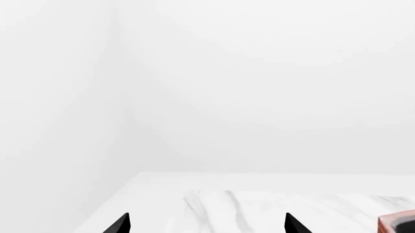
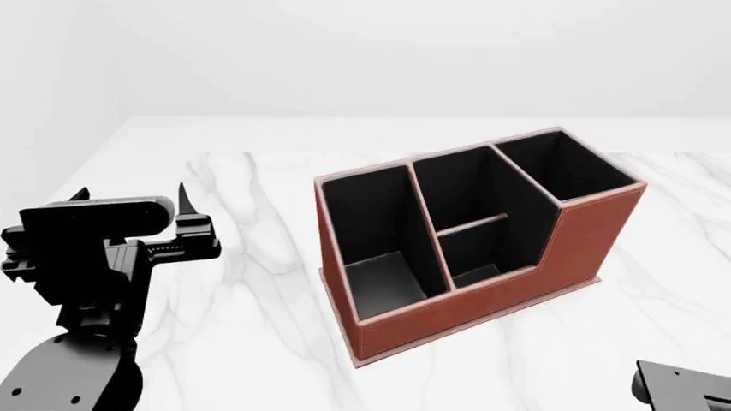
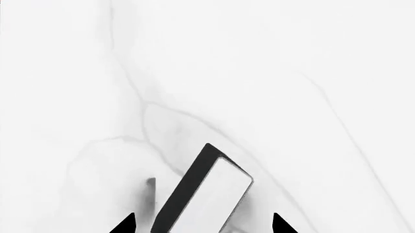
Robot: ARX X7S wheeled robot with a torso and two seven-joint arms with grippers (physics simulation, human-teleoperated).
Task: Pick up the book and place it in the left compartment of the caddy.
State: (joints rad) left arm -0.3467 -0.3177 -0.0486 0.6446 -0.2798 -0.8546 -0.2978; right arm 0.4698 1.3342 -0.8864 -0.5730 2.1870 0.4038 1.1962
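Black-covered book [image 3: 204, 194] on the marble worktop [image 3: 259, 73], between the two fingertips of the right pincer [image 3: 203, 224], long axis slanted across the gap; out of the head view. Right pincer wide, seemingly not closed on it; left pincer [image 1: 206, 224] also wide, holding nothing, off to the left of the caddy [image 2: 480, 282]. Left compartment [image 2: 371, 231] well apart, so right arm nearer.

Book [image 3: 204, 194] cut by frame edge; right tool [image 3: 203, 224] grip unclear.
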